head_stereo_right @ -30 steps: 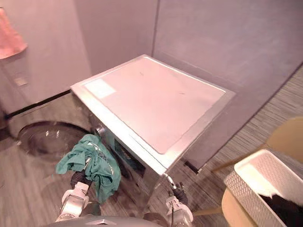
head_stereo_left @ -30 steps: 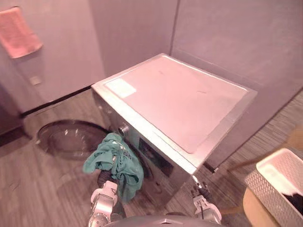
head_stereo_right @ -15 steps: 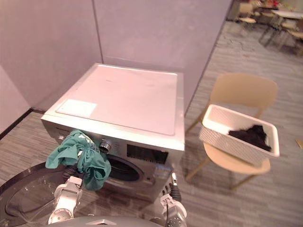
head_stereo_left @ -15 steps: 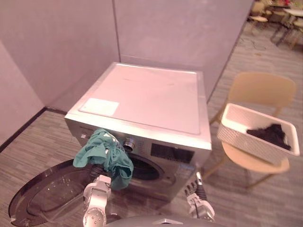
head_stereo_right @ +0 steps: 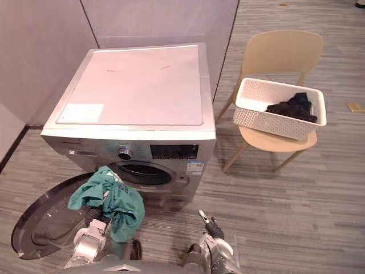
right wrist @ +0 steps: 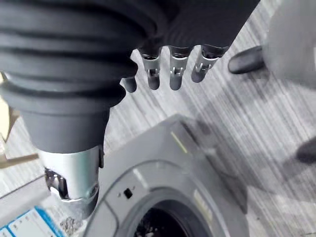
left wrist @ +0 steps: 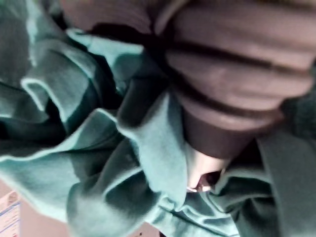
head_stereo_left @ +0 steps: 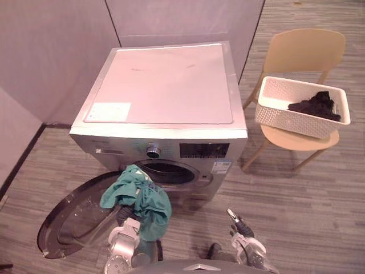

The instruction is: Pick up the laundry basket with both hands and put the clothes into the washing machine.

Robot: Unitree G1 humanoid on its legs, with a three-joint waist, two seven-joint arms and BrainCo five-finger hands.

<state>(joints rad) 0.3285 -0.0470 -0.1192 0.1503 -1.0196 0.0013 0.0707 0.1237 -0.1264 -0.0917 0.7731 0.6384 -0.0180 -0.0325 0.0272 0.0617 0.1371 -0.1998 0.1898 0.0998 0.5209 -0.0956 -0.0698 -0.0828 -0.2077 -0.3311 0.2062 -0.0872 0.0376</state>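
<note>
Low before the open drum, the robot's left hand (left wrist: 227,84) is raised on a bent arm, with a crumpled teal-green cloth garment (head_stereo_left: 141,197) bunched over and around it. The cloth hangs in loose folds down past the wrist. The hand is clamped on the garment. The garment sits just in front of the dark round drum opening (head_stereo_left: 165,169) of the silver front-loading washing machine (head_stereo_left: 165,85), outside it. It also hangs above the near edge of the round glass door (head_stereo_left: 74,220), which is swung wide open to the robot's left.

The right hand (head_stereo_left: 239,226) is held low on the robot's right, over the grey wood-plank floor (head_stereo_left: 296,211), near the machine's front corner and apart from it. Its fingers (right wrist: 174,69) lie side by side, straight and relaxed, pointing toward the machine, and they carry nothing.

Well to the right of the machine, a white perforated plastic laundry basket (head_stereo_left: 285,117) stands on the seat of a tan plastic chair (head_stereo_left: 308,48); neither of the 2 hands touches it. A small heap of dark clothes (head_stereo_left: 313,104) lies inside the basket, toward its right end.
</note>
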